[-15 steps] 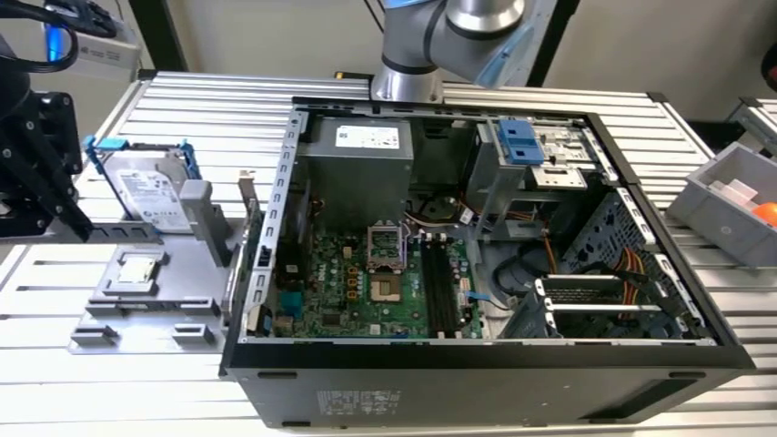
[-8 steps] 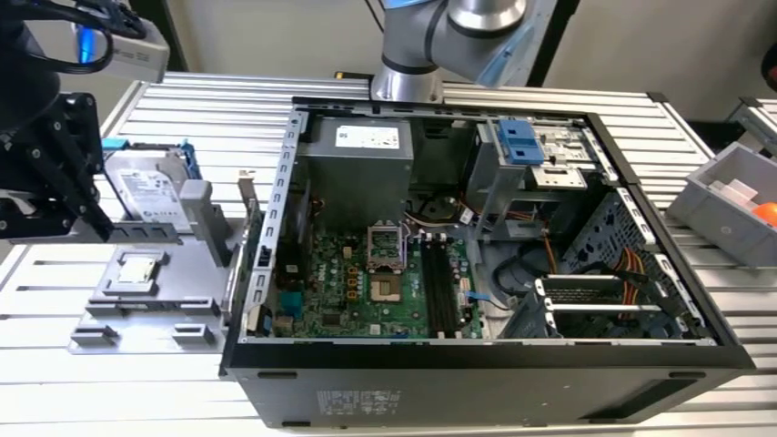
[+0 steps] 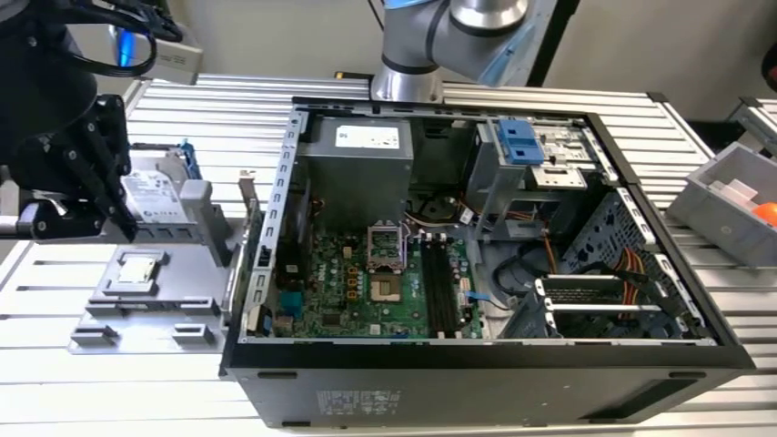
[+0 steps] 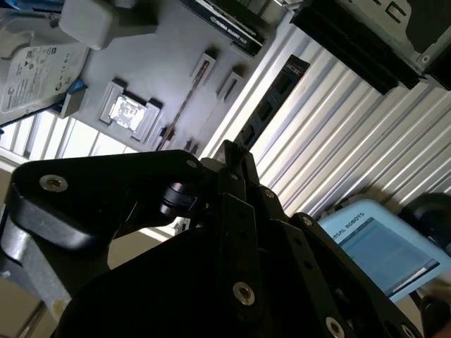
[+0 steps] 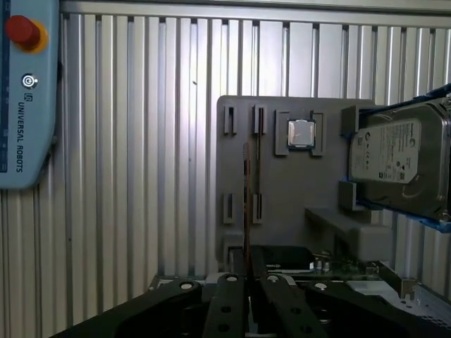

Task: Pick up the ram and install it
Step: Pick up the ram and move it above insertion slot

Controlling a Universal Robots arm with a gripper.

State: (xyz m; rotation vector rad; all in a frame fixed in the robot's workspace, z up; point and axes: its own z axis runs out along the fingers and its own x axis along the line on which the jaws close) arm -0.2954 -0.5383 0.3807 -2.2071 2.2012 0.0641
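The ram (image 5: 246, 197) is a thin stick seen edge-on, held in my gripper above a grey holder tray (image 5: 282, 190). In the second wrist view the ram (image 4: 182, 105) runs beside the same tray (image 4: 155, 63). My black gripper (image 3: 119, 218) hangs above the tray (image 3: 158, 309), at the exterior view's left, outside the open computer case (image 3: 486, 364). In the first wrist view the gripper (image 5: 248, 271) holds the near end of the ram. The gripper (image 4: 236, 149) is shut on the ram. The black memory slots (image 3: 439, 291) lie on the green motherboard.
A small square processor chip (image 5: 301, 134) and a silver hard drive (image 5: 398, 162) in a blue frame sit on the tray. A blue teach pendant (image 5: 25, 98) lies on the ribbed aluminium table. A grey bin (image 3: 734, 200) stands at the exterior view's right.
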